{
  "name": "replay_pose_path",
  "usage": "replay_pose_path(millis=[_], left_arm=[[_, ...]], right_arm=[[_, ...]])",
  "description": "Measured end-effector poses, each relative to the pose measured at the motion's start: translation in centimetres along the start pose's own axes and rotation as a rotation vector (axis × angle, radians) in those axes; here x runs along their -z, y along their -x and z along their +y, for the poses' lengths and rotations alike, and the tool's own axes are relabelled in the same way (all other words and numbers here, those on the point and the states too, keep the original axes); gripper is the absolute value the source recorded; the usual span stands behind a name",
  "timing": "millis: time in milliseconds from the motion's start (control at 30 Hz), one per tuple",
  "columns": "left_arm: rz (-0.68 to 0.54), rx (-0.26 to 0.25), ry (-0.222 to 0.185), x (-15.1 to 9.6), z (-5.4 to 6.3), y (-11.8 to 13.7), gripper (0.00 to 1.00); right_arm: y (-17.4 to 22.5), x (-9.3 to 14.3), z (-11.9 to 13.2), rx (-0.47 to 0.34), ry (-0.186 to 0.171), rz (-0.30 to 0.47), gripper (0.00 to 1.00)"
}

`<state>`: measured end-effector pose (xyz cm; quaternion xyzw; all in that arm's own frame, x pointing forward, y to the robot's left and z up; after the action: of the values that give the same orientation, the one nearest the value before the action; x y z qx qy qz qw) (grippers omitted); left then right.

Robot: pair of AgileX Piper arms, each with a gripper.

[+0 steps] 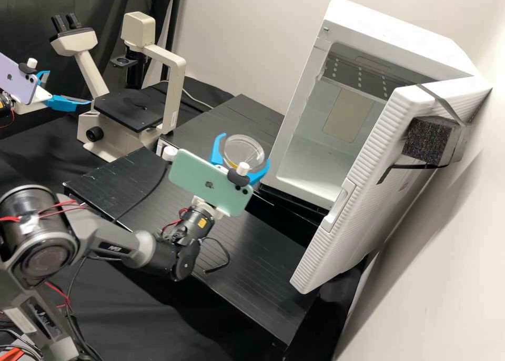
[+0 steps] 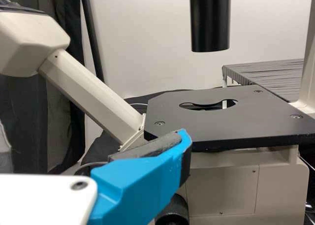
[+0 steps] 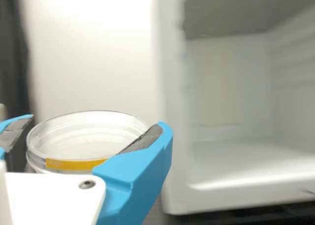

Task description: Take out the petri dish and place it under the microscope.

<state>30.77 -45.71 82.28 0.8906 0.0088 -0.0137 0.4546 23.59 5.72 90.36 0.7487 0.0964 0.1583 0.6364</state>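
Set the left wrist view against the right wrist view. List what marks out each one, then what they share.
Left wrist view: the cream microscope with its flat black stage, a cutout in the stage, and a black cylinder hanging above.

Right wrist view: the clear round petri dish, a yellow strip on its side, held in the right hand, beside a white open-fronted cabinet.

Both: bright blue plastic with dark grey pads, and a white plate with a screw.
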Motion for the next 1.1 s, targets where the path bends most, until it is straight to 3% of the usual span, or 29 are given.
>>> replay_pose_path(millis=[167, 333, 700, 1100], left_arm=[[0.0, 0.0, 0.0, 0.0, 0.0, 0.0, 1.0], [0.0, 0.0, 0.0, 0.0, 0.0, 0.0, 1.0], [0.0, 0.0, 0.0, 0.0, 0.0, 0.0, 1.0], [0.0, 0.0, 0.0, 0.0, 0.0, 0.0, 1.0]], right_arm=[[0.3, 3.3, -3.1, 0.097, -0.042, 0.126, 0.0], [0.1, 5.4, -5.8, 0.16, -0.051, 0.194, 0.0], [-3.2, 7.1, -12.2, 0.317, -0.022, 0.167, 0.0], [-10.0, 6.8, -18.1, 0.398, 0.017, 0.08, 0.0]])
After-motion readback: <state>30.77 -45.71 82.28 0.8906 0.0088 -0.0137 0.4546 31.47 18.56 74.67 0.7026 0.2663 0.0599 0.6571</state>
